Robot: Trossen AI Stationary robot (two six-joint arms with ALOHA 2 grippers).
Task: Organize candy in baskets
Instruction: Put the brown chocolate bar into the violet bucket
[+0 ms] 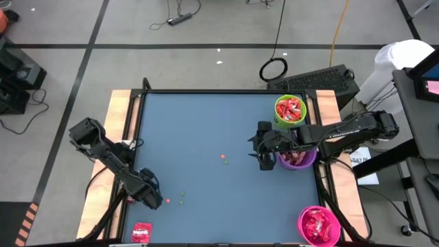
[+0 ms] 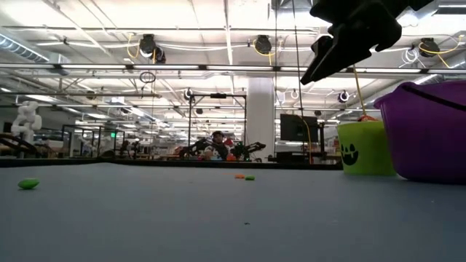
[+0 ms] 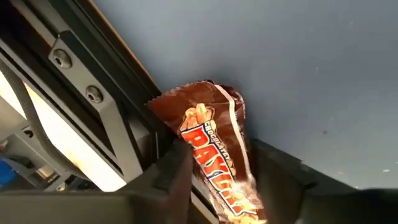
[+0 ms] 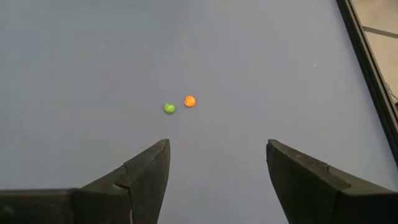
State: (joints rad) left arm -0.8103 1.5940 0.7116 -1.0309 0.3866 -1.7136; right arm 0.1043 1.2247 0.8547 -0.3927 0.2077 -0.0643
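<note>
Pick-up step in hand: at the table's near-left edge the left gripper straddles a maroon candy bar, fingers either side, grip not confirmed — next it needs closing and lifting toward the baskets, where the right gripper hovers spread, empty.
</note>
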